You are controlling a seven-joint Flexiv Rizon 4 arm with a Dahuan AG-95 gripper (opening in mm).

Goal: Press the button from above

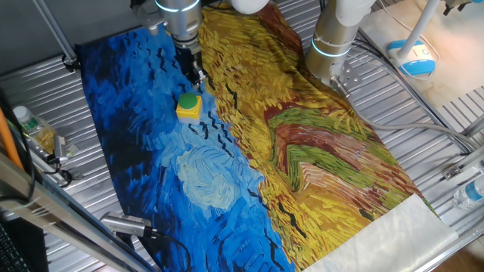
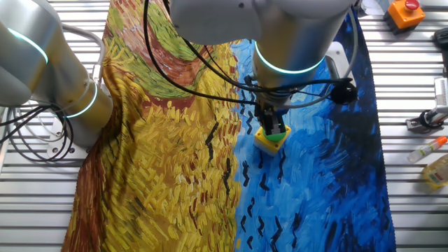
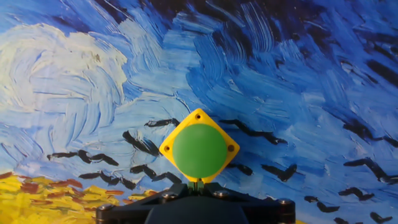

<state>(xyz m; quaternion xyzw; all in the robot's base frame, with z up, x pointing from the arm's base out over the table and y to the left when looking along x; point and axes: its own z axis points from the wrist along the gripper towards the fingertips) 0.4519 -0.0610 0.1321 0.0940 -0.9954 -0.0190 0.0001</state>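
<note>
The gripper (image 1: 198,75) is hanging from the arm's wrist above the blue part of the painted cloth (image 1: 151,143). In one fixed view it is sitting just up and to the right of the button (image 1: 188,106), with a small strip of cloth showing between the two. In the other fixed view the gripper (image 2: 274,130) is overlapping the top of the button (image 2: 271,142), so contact cannot be judged from that side. In the hand view the dark fingers of the gripper (image 3: 198,202) are showing along the bottom edge. The fingers are together.

The button (image 3: 199,149) is resting on the blue cloth, close to the line where the blue area is meeting the yellow area. Its yellow square box is sitting cornerwise in the hand view, and the round green cap is facing upward and is fully exposed there.

Black brush marks are lying on the cloth around the button. A pale swirl (image 1: 204,177) is lying on the cloth beyond the button. The cloth is covering a slatted metal table (image 1: 423,128).

An orange box with a red cap (image 2: 404,12) is sitting on the table well apart from the cloth.
</note>
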